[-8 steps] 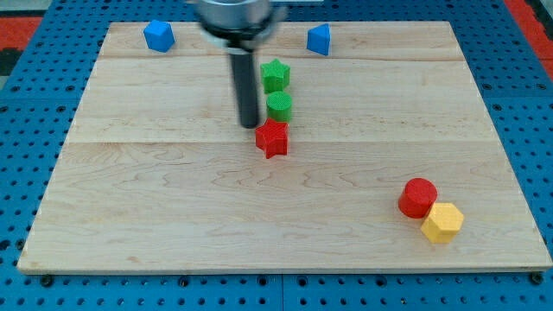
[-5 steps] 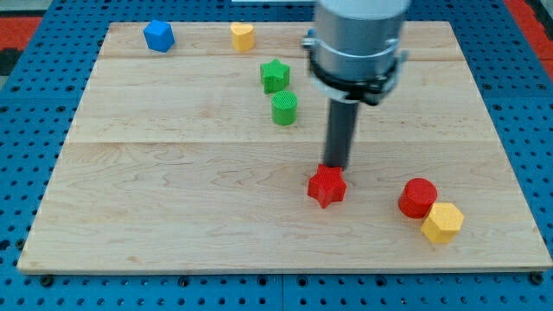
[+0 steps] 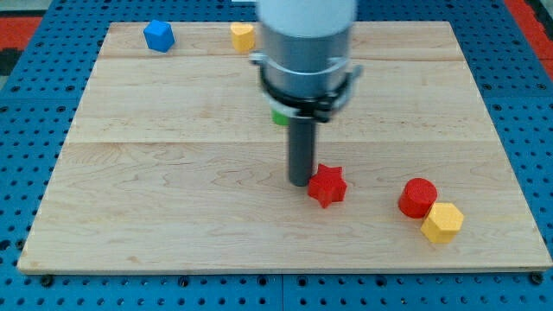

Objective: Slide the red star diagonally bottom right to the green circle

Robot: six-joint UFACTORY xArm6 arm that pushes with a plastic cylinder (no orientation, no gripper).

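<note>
Dark and straight, the rod ends in my tip (image 3: 301, 182), set down on the wooden board (image 3: 155, 190) just to the view's left of the red star (image 3: 327, 185) — touching it or within a hair of it; the frame does not settle which. I have no jaws to spread or press together: the tip holds nothing and can only bear against a block's side.

From the tip, the star lies directly toward the view's right, a shade lower. The star is compact, with no long axis to speak of. Only a sliver of the green circle (image 3: 278, 117) shows, above and to the left of the star, mostly hidden behind the arm's grey body (image 3: 307, 43). So the star already sits down and to the right of the circle, though apart from it — I judge that any further adjustment depends on which side of the star the tip presses.

Farther out, a red cylinder (image 3: 418, 197) and a yellow hexagonal block (image 3: 443, 222) touch each other near the view's lower right, well clear of the star. A blue block (image 3: 158, 35) and another yellow block (image 3: 243, 36) rest along the top edge.
</note>
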